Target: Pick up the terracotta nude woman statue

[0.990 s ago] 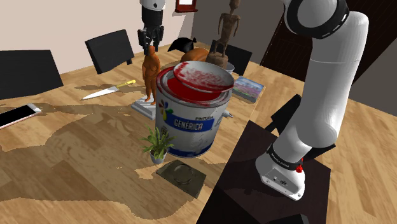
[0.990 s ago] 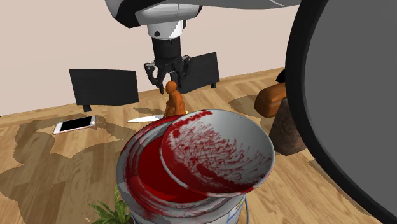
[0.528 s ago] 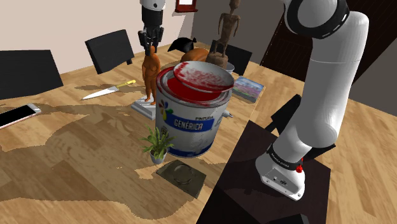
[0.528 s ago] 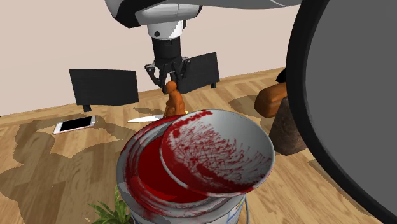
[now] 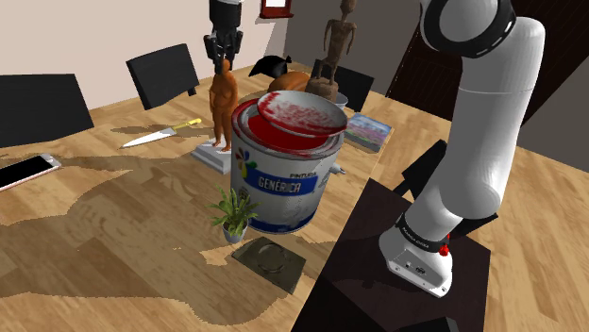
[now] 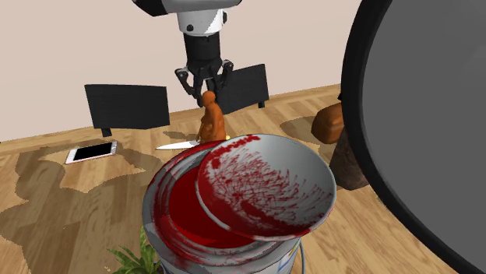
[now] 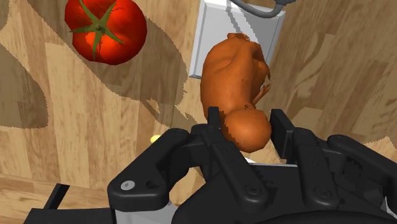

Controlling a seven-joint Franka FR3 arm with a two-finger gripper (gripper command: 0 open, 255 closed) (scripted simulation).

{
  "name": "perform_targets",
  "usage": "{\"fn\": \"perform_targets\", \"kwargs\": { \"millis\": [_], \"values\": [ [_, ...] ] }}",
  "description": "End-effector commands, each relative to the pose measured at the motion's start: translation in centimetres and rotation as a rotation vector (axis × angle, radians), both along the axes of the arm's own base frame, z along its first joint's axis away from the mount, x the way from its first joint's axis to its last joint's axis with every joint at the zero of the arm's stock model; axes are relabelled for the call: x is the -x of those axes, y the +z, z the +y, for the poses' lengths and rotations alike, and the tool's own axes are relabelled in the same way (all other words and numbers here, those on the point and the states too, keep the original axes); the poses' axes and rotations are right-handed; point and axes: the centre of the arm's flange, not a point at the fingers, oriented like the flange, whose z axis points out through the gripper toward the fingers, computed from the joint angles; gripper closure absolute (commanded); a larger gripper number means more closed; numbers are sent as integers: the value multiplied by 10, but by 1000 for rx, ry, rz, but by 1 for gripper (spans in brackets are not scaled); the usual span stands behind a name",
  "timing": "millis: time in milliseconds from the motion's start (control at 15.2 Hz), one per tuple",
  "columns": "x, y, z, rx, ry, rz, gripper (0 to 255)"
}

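Note:
The orange-brown nude woman statue (image 5: 223,102) hangs upright over a flat white slab (image 5: 209,154) on the wooden table, just behind the big paint can. My black gripper (image 5: 223,59) comes down from above and is shut on the statue's head. From the second exterior view the gripper (image 6: 208,93) clasps the top of the statue (image 6: 211,123), whose lower part is hidden by the can's rim. In the wrist view the statue's round head (image 7: 247,127) sits clasped between the fingers (image 7: 215,118), and its body (image 7: 232,70) stretches away over the white slab (image 7: 210,32).
A large paint can (image 5: 278,179) with a red-smeared lid stands close in front of the statue. A small potted plant (image 5: 233,214), a knife (image 5: 156,134), a phone (image 5: 24,171), a tomato (image 7: 102,28), a tall dark figurine (image 5: 335,47), a book (image 5: 366,130) and black chairs (image 5: 165,74) surround it.
The gripper has risen a little with the statue's head in it, and the statue has come up slightly with it.

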Motion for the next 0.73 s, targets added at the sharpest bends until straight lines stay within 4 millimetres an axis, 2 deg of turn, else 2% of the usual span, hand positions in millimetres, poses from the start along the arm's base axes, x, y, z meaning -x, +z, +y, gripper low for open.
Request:
{"fn": "perform_targets", "kwargs": {
  "millis": [0, 528, 660],
  "values": [
    [1, 13, -1, 0, 0, -2, 255],
    [1, 55, -1, 0, 0, -2, 255],
    [1, 56, -1, 0, 0, -2, 255]
  ]
}}
